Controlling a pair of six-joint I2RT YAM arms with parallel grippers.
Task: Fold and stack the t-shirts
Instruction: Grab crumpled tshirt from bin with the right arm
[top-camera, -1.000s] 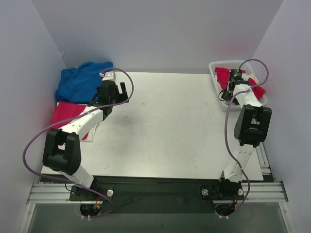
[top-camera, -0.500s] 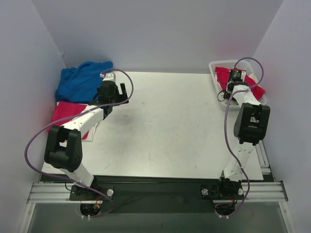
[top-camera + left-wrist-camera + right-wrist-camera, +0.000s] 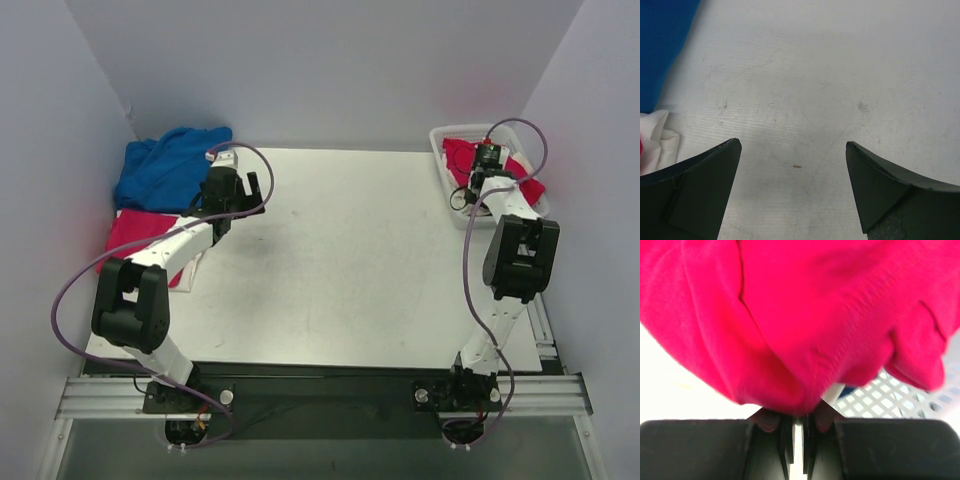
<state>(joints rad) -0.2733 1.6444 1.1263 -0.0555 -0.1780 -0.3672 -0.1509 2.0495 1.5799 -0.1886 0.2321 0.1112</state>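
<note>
Red t-shirt (image 3: 458,156) heaped in a white mesh basket (image 3: 441,138) at the far right corner of the table (image 3: 350,260), where the right gripper (image 3: 487,160) reaches in from above. Seen from the right wrist, the fabric (image 3: 815,315) fills about the upper half of the view. It lies straight ahead of the right gripper (image 3: 799,422), whose fingers are drawn almost together with a fold bunched at the tips. The fold appears to be pinched between them, though the cloth hides the contact itself. The basket's lattice (image 3: 875,400) shows beneath the fabric.

From overhead the shirt spreads across the basket from far left to near right, passing under the gripper. The right arm is by far the nearer. Open table for folding lies to the left of the basket and back toward the arm bases, so the lift will likely have to clear the rim in that direction.

Across the table the left gripper (image 3: 250,186) hovers over bare surface with its jaws spread wide and nothing between them (image 3: 792,185). A crumpled blue t-shirt (image 3: 165,165) lies in the far left corner beside it, with a second red garment (image 3: 135,235) nearer the bases. An edge of white cloth (image 3: 657,130) shows in the left wrist view.

No brand, label or legible writing is visible.
</note>
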